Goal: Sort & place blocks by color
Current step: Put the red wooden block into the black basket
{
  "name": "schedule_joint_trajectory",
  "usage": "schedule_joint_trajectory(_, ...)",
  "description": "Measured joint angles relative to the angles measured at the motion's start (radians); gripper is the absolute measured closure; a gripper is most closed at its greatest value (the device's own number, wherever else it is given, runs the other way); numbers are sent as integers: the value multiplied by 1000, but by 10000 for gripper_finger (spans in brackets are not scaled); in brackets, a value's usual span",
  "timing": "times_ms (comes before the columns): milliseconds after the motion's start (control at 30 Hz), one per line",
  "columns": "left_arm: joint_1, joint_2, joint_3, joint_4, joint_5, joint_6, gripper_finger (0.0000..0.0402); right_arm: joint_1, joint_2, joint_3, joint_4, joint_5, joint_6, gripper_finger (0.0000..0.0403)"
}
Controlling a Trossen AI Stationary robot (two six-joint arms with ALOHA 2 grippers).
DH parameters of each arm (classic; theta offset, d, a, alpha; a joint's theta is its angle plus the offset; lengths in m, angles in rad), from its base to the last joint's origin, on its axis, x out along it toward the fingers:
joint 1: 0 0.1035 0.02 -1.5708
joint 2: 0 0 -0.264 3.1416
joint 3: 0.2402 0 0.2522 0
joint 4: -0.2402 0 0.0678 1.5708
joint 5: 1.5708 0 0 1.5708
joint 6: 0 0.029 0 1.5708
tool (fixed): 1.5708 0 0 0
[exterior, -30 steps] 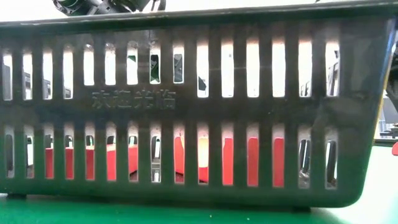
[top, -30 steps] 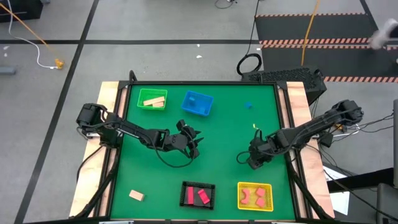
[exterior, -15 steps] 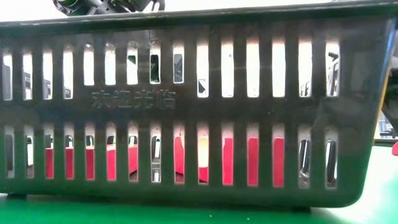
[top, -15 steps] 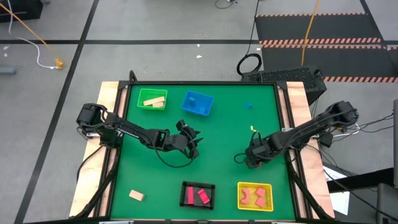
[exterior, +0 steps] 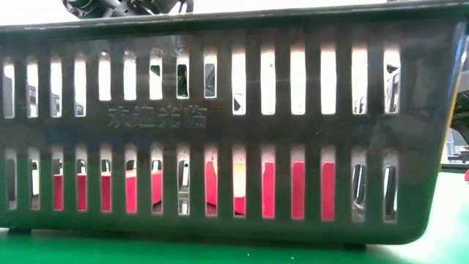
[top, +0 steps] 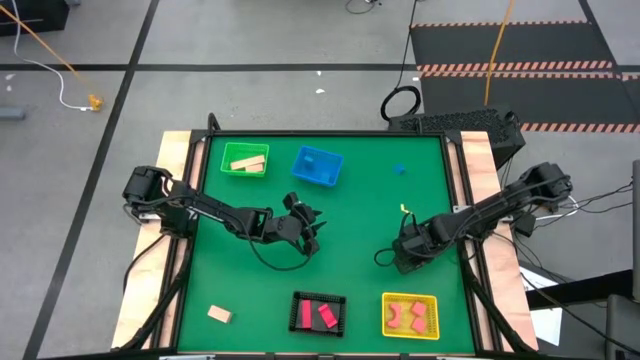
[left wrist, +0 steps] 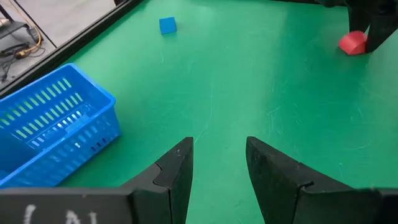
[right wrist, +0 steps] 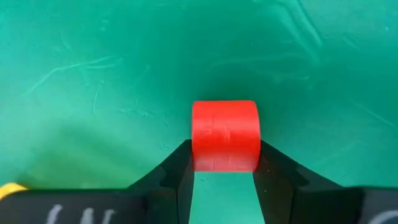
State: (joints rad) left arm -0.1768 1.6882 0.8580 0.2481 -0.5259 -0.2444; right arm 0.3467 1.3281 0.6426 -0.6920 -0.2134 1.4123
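On your left, the left gripper [top: 312, 236] hangs over the middle of the green table [top: 360, 200], and in its wrist view its two fingers [left wrist: 177, 171] stand a little apart with nothing between them, so this claw is empty and only waits. Ahead of it and to one side you see the blue basket [top: 318, 166], and beyond that the green basket [top: 244, 159] with tan blocks inside; a small blue cube [left wrist: 167, 25] lies on the bare cloth farther ahead, well apart from the claw. A tan block [top: 220, 314] lies alone near the front corner of the table on the left arm's side. Toward the right, the black basket [top: 318, 312] holds pink-red blocks, and the yellow basket [top: 409, 314] beside it holds pink-red pieces too. The right gripper [top: 400, 262] is the one at work: it is low on the table, and in its wrist view the fingers [right wrist: 180, 171] press on both sides of a red block [right wrist: 225, 135], so I judge the claw is closed on it while the block seems to rest on the cloth. The step in hand is the pick of this red piece. Next you need a straight lift, then a carry to the black basket, which lies near this claw toward the front edge, and a release only when the block is above its inside.
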Motion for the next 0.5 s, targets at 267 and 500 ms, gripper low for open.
schedule_joint_trajectory(267,0,0,0,56,0,3,252,-20,-22,-2,68,34,-50,290)
schedule_joint_trajectory(500,0,0,0,168,0,57,252,-92,-70,-1,491,224,-284,290)
